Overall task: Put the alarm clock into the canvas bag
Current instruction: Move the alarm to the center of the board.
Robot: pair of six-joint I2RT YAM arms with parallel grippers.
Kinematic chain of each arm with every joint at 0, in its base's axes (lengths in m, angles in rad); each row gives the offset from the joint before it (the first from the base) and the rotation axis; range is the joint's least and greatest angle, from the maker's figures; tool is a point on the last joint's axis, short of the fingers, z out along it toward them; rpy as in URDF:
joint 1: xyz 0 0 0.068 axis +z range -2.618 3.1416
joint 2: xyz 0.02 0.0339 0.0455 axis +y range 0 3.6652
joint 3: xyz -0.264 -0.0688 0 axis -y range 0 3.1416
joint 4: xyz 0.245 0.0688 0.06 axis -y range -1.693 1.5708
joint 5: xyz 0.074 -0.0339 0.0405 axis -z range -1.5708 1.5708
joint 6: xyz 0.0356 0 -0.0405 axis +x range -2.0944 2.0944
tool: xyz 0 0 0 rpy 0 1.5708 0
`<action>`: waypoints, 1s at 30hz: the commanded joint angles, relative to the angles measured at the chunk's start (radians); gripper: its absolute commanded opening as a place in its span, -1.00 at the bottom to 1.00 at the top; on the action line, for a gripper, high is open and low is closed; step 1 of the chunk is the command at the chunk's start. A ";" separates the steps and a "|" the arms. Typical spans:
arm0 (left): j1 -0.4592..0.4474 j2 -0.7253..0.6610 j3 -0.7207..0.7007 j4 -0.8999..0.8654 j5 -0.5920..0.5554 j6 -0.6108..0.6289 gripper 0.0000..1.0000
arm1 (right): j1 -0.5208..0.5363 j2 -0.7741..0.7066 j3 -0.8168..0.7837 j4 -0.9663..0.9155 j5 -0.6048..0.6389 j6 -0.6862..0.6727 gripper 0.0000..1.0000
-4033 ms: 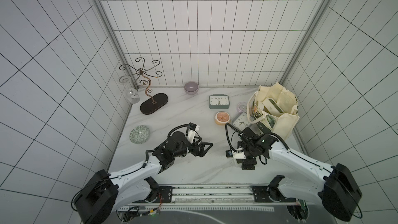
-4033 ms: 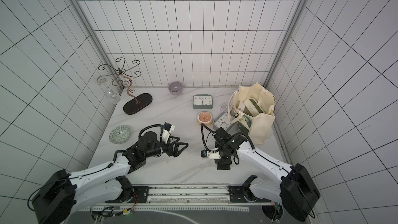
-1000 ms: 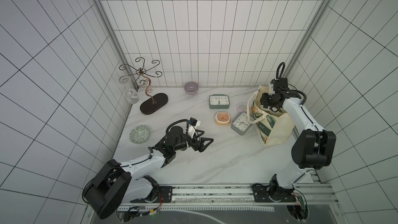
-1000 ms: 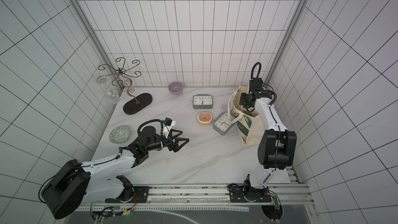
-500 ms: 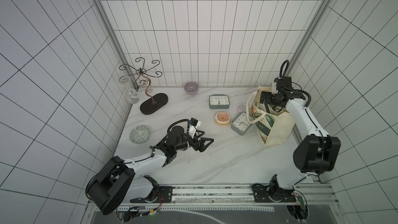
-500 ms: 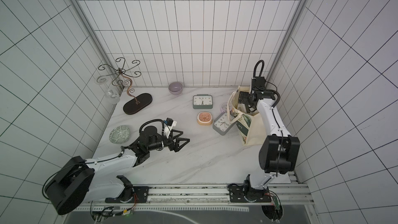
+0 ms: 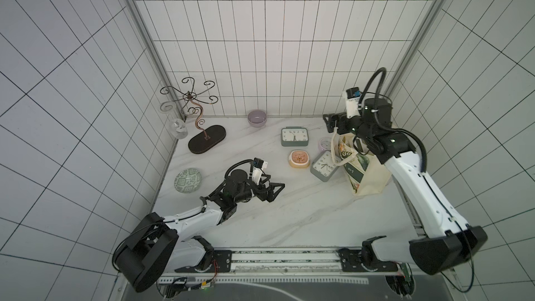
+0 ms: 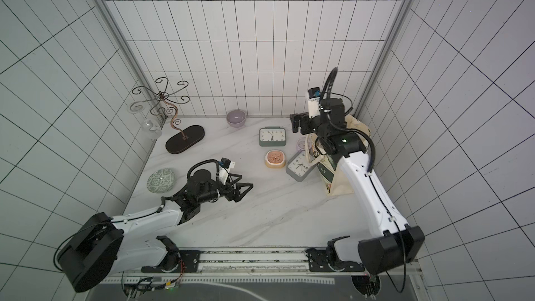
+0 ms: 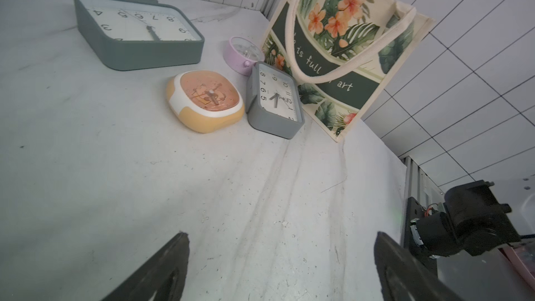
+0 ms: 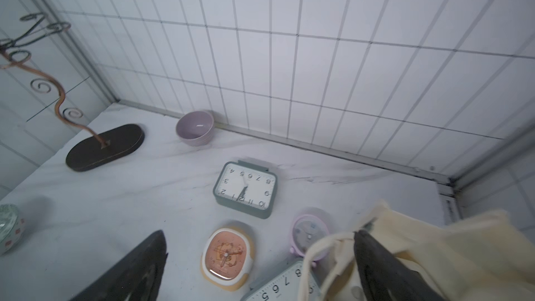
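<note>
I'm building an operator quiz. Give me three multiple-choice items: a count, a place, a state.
1. Clocks on the white marble table: A two; B four; C six.
2. The round lilac bowl stands: A by the tiled back wall; B at the table's front edge; C mid-table.
3. The left gripper is: A open, empty; B shut, empty; C shut on a clock.
Key: 1B, square green clock, rounded orange clock, rectangular grey clock and round lilac clock; 2A, it sits at the wall's foot; 3A, its fingers stand apart, nothing between.
</note>
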 commanded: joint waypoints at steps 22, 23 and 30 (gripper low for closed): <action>0.076 -0.016 -0.013 -0.075 -0.151 0.029 0.95 | 0.011 1.015 0.783 -0.100 0.158 0.115 0.99; 0.076 -0.016 -0.009 -0.082 -0.153 0.037 0.95 | 0.008 1.029 0.794 -0.092 0.156 0.111 0.99; 0.078 -0.011 -0.002 -0.095 -0.171 0.056 0.95 | -0.005 1.105 0.811 -0.070 0.066 0.081 0.99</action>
